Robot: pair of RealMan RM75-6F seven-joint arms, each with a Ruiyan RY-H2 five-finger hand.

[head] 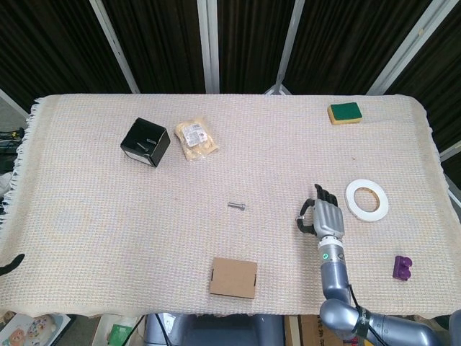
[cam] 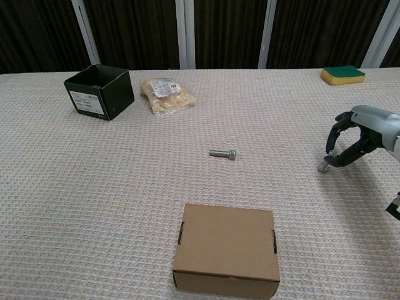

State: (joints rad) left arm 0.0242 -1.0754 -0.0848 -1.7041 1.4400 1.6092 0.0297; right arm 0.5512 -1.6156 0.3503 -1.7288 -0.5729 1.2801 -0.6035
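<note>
My right hand (head: 325,217) (cam: 350,140) hovers low over the cloth at the front right, palm down. Its fingers are arched with a gap to the thumb, and a small metal bolt is held between their tips. The white tape ring (head: 366,200) lies just to its right, apart from it. Another small steel bolt (head: 236,206) (cam: 224,153) lies at mid-table, well to the hand's left. A dark tip (head: 10,264) at the table's front left edge may be part of my left hand; how its fingers lie is hidden.
A closed cardboard box (head: 233,277) (cam: 226,249) sits near the front edge. An open black box (head: 145,142) (cam: 100,91) and a bag of snacks (head: 196,139) (cam: 165,95) lie at the back left. A green-and-yellow sponge (head: 345,113) (cam: 342,74) lies back right, a purple block (head: 402,267) front right.
</note>
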